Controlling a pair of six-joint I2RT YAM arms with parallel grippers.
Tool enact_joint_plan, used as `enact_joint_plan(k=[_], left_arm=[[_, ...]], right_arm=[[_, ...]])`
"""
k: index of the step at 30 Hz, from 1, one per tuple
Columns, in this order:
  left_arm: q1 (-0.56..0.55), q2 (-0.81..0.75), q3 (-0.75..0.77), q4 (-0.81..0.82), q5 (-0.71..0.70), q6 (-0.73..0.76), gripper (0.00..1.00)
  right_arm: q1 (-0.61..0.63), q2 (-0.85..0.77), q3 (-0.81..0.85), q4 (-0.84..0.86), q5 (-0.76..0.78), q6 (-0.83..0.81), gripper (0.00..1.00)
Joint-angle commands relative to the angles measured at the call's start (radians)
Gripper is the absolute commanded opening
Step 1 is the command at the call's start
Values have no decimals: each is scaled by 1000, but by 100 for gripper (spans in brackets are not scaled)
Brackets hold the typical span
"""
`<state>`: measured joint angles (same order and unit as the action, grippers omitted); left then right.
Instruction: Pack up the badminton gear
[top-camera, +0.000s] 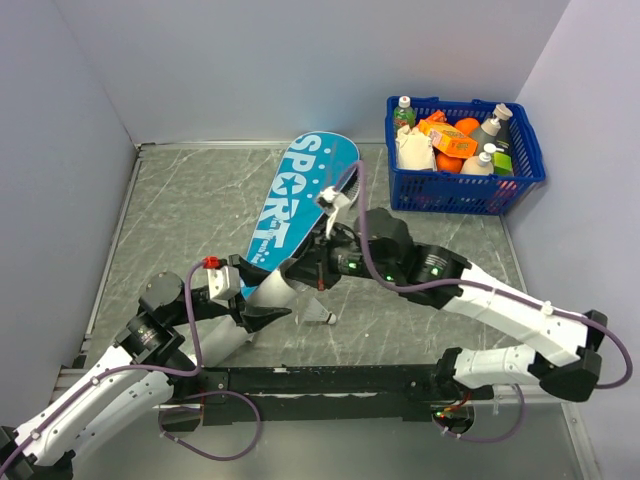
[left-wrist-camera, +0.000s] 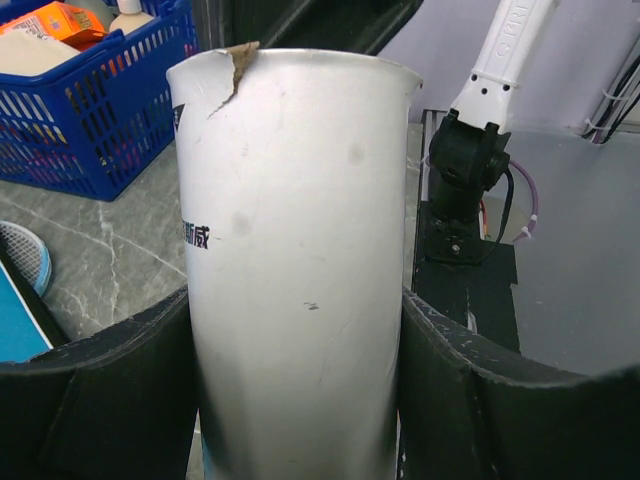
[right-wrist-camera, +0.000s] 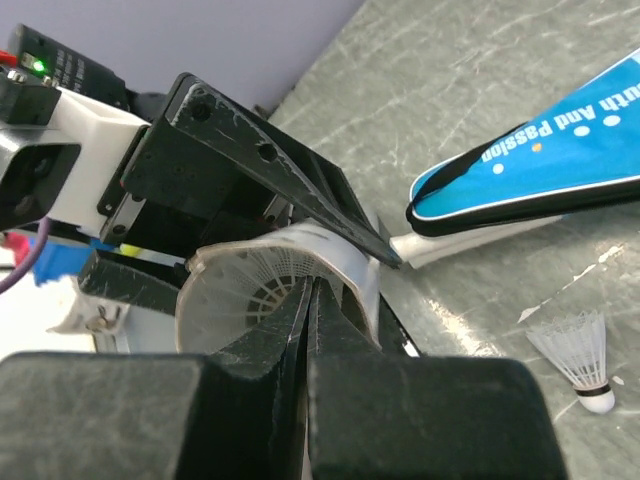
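Observation:
My left gripper (top-camera: 262, 300) (left-wrist-camera: 295, 305) is shut on the long white tube (top-camera: 272, 292) (left-wrist-camera: 300, 220) and holds it tilted off the table, its open mouth toward the right arm. My right gripper (top-camera: 318, 268) (right-wrist-camera: 312, 285) is shut, its tips inside the tube's mouth (right-wrist-camera: 200, 275), pinching a white shuttlecock (right-wrist-camera: 250, 290) that sits in the tube. A second shuttlecock (top-camera: 322, 317) (right-wrist-camera: 585, 355) lies on the table just beyond. The blue SPORT bag (top-camera: 300, 195) (right-wrist-camera: 540, 170) lies flat behind the grippers. A racket's strung head (left-wrist-camera: 25, 255) shows beside it.
A blue mesh basket (top-camera: 520, 170) (left-wrist-camera: 90, 120) full of bottles and packets stands at the back right. A white handle end (right-wrist-camera: 450, 245) sticks out from under the bag. Grey walls close the table on the left, back and right.

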<state>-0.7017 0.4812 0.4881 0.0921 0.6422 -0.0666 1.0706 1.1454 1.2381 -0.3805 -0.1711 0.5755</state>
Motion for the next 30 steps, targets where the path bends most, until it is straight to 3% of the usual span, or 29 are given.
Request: enact_joint_plan(k=[1, 9, 10, 11, 13, 16, 24, 30], left_arm=[[-1, -10, 3, 60, -15, -1, 1], [1, -6, 7, 54, -13, 2, 1], [-1, -7, 6, 54, -12, 4, 1], [-1, -9, 4, 54, -15, 2, 1], [1, -10, 3, 54, -18, 4, 1], [-1, -4, 4, 54, -15, 4, 1], [-1, 14, 7, 52, -19, 4, 1], [-1, 27, 9, 49, -24, 7, 1]], right_arm=[[45, 98, 160, -155, -7, -88, 0], [83, 295, 330, -337, -140, -177, 2], [83, 295, 334, -348, -140, -180, 15], [83, 294, 336, -351, -136, -184, 21], [80, 268, 330, -351, -117, -187, 34], [74, 217, 330, -356, -71, -190, 45], [22, 16, 302, -379, 105, -155, 57], [-204, -122, 120, -399, 88, -77, 58]])
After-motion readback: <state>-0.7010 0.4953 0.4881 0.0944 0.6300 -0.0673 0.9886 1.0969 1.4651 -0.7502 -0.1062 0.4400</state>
